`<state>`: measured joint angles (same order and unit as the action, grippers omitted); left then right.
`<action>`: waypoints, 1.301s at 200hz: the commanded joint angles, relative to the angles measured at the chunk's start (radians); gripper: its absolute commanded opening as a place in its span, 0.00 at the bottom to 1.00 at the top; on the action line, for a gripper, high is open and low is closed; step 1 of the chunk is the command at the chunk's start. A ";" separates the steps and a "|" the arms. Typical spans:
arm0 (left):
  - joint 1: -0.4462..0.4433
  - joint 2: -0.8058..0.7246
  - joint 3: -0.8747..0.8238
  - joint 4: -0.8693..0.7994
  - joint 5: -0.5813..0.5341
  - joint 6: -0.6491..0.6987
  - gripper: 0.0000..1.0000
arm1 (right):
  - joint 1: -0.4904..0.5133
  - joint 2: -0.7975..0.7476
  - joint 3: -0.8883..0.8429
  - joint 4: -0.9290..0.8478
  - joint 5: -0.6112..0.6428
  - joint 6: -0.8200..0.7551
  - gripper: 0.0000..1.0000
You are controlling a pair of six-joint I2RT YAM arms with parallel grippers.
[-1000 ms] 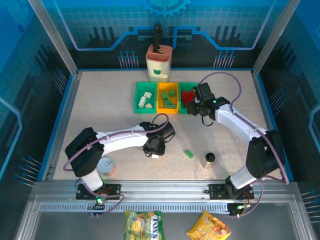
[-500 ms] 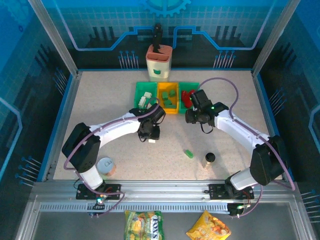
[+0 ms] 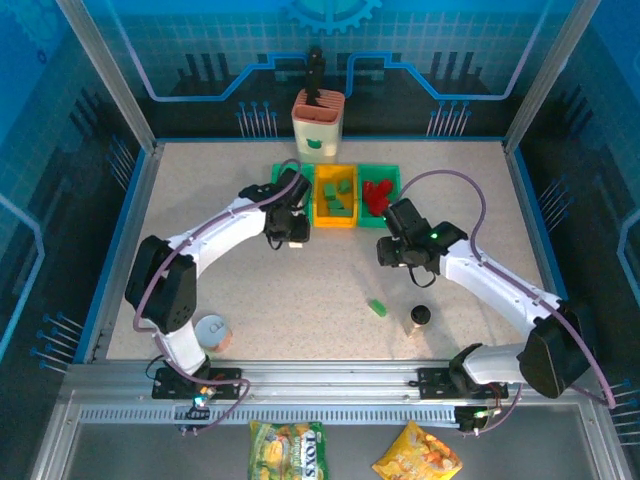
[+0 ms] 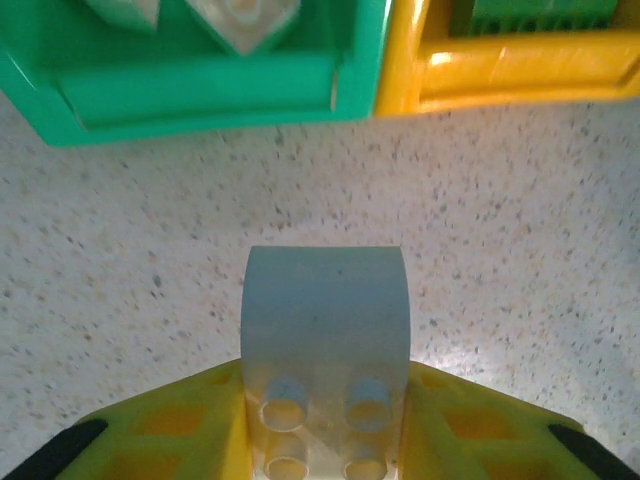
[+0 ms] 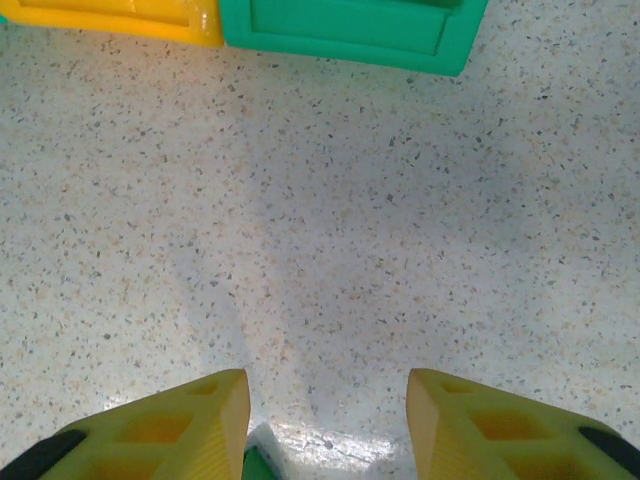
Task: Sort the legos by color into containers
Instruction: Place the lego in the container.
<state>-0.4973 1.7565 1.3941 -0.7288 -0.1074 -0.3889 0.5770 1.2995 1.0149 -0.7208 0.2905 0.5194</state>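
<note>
My left gripper [image 3: 293, 238] is shut on a white lego [image 4: 325, 340], which sits studs-up between the yellow fingers [image 4: 170, 425], low over the table. It is just in front of the left green container [image 4: 200, 75], where other white legos [image 4: 240, 15] lie. The yellow container [image 3: 335, 197] holds green legos [image 4: 540, 12], and the right green container [image 3: 380, 172] holds red ones [image 3: 376, 192]. My right gripper [image 5: 325, 420] hangs open over bare table in front of the right green container [image 5: 350, 30]. One green lego [image 3: 377, 307] lies loose on the table.
A black-capped bottle [image 3: 420, 316] stands near the loose green lego. A silver-topped tin [image 3: 210, 330] sits by the left arm's base. A cream-and-orange cup [image 3: 318, 125] stands behind the containers. Blue walls enclose the table.
My left gripper has carried the white lego from mid-table back and left to the left green container. My right gripper has drawn back from the right green container toward the near side.
</note>
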 commanded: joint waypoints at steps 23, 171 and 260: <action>0.074 0.069 0.124 -0.035 0.026 0.091 0.36 | 0.034 -0.050 -0.003 -0.073 0.042 0.035 0.46; 0.198 0.427 0.566 -0.062 0.123 0.159 0.37 | 0.096 -0.126 -0.009 -0.176 0.105 0.092 0.45; 0.238 0.542 0.648 -0.037 0.272 0.156 0.41 | 0.105 -0.155 0.010 -0.223 0.123 0.103 0.45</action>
<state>-0.2680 2.2795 1.9972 -0.7582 0.1024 -0.2516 0.6628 1.1671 1.0134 -0.9073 0.3885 0.5991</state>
